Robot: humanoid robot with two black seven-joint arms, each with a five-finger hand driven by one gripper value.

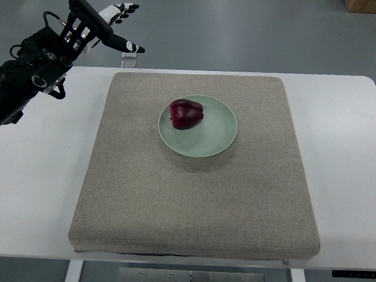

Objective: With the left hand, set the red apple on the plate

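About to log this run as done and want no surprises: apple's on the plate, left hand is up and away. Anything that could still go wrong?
The red apple sits toward the far-left side of the plate, not centred, so a nudge might roll it onto the mat. The left hand, open, hangs beyond the table's far edge; a low return sweep could clip it.

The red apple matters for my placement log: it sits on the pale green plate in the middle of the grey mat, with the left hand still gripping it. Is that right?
Not quite. The red apple does sit on the pale green plate on the grey mat, but the left hand is not gripping it. The top view shows that hand open, holding nothing, raised beyond the table's far left corner, well clear of the apple.
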